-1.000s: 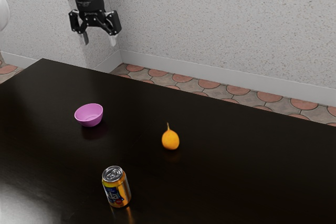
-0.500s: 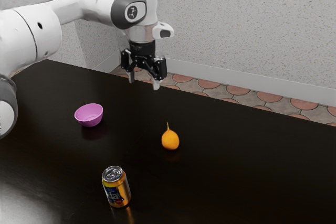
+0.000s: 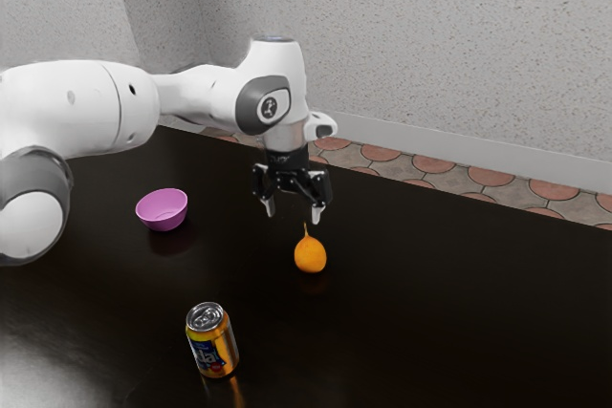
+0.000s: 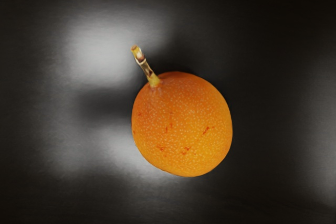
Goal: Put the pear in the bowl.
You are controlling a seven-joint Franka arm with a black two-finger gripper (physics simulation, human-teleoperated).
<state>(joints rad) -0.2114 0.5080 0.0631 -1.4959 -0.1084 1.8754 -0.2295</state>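
Pre-grasp, nothing held

Exterior view: small pink round bowl, centre-left. Yellow-and-blue metal can, lower left. Black two-finger gripper, centre, fingers wide apart, empty. Orange round-bodied pear with thin stem, just below centre, on the dark table. Probably light, firm, slightly slippery, bruisable; grip across the belly, not the stem. Vs earlier: gripper lower, further right; pear, bowl, can unmoved.

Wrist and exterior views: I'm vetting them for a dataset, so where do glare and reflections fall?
Wrist view: soft pale glare patches on the dark table beside the pear, a dark band between two of them. Exterior view: pale sheen on the table at lower left, a faint reflection below the bowl, an orange streak below the can.
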